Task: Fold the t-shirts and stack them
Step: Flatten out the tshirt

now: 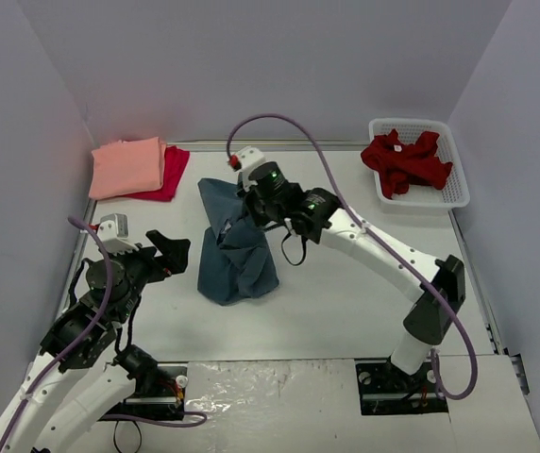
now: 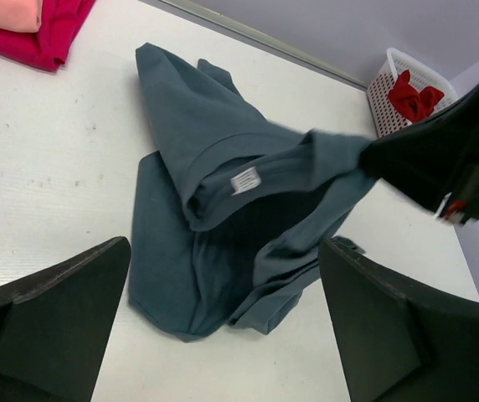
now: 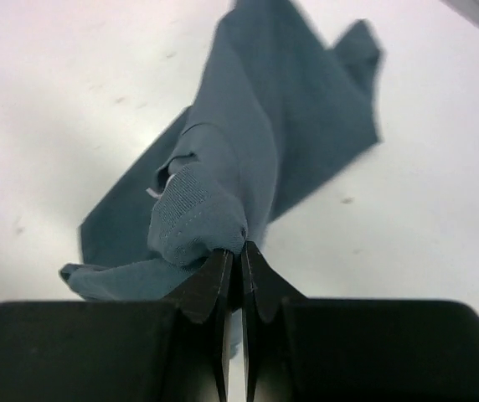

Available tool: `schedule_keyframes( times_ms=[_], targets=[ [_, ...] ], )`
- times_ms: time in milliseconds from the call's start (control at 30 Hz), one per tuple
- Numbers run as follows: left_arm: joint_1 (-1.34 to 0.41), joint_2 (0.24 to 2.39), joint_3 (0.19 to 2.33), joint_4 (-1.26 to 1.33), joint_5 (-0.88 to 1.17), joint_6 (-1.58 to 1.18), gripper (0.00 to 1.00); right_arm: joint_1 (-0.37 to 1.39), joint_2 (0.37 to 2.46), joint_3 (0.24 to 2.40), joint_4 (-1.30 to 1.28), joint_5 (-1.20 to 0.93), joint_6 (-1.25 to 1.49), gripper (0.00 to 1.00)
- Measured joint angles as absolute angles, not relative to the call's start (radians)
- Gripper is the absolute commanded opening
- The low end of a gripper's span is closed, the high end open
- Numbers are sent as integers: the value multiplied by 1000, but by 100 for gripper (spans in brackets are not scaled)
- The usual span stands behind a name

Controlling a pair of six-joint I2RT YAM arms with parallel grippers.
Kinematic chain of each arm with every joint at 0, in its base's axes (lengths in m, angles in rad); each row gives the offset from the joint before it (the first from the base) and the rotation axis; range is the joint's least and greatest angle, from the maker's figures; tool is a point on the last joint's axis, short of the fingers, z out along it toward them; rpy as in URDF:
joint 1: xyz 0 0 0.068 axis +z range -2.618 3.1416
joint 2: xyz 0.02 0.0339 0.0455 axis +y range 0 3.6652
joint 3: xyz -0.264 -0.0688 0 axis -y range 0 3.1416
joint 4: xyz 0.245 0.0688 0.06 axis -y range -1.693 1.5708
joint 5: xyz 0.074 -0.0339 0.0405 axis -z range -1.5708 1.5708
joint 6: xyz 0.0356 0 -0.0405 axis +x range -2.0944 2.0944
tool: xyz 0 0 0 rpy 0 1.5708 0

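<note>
The slate-blue t-shirt lies crumpled at the middle of the table; it also shows in the left wrist view and the right wrist view. My right gripper is shut on a bunched fold of it and holds that part lifted. My left gripper is open and empty, just left of the shirt, with its fingers wide apart. A folded salmon-pink t-shirt lies on a crimson t-shirt at the back left. A dark red t-shirt lies crumpled in the basket.
A white lattice basket stands at the back right corner. Grey walls close the table on three sides. A purple cable loops over the right arm.
</note>
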State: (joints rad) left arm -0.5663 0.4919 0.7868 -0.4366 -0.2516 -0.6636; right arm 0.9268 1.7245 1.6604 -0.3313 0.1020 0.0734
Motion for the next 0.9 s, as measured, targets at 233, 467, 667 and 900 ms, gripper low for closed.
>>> schedule_keyframes(
  times_ms=[233, 467, 667, 900],
  targets=[
    [-566, 527, 787, -421, -228, -664, 94, 753, 1602, 1566, -381, 279, 86, 0],
    [-566, 576, 786, -394, -200, -664, 94, 631, 1608, 1458, -435, 467, 121, 0],
    [-566, 606, 771, -384, -178, -663, 94, 561, 1664, 1407, -455, 587, 169, 0],
    [-566, 715, 707, -313, -131, -672, 94, 514, 1706, 1393, -461, 588, 202, 0]
  ],
)
